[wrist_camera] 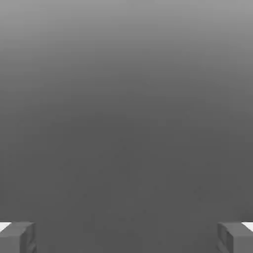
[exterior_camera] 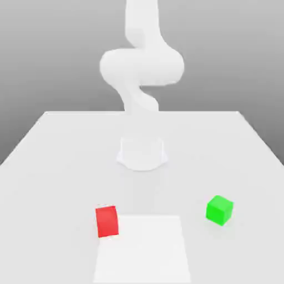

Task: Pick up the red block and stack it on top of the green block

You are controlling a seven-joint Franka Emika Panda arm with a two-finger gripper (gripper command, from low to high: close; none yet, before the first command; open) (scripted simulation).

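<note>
Gripper (wrist_camera: 126, 237) wide open in the hand view: two grey fingertips (wrist_camera: 17, 237) sit at opposite edges of the picture, a big gap between them, nothing held. Behind them just a plain grey gradient, no block or table surface there.

Exterior view, near to far:
- Pale square patch (exterior_camera: 143, 249) on the table (exterior_camera: 55, 161) at the near edge, roughly centred. Slightly brighter than the rest of the top.
- Red block (exterior_camera: 107, 221) rests on the table over the patch's far corner on the exterior view's left, overlapping its edge. Upright, flat on the surface.
- Green block (exterior_camera: 219, 209) sits toward the exterior view's right, about the same depth as the red one, a bit farther back. Well apart from the red block, clear of the patch. Turned slightly, one corner facing the camera.
- Arm base (exterior_camera: 142, 152) stands mid-table, behind both blocks.
- White arm (exterior_camera: 141, 66) rises from the base, bends through a bulky joint and runs out past the top of the picture.

Blocks not stacked; both lie on the table.
</note>
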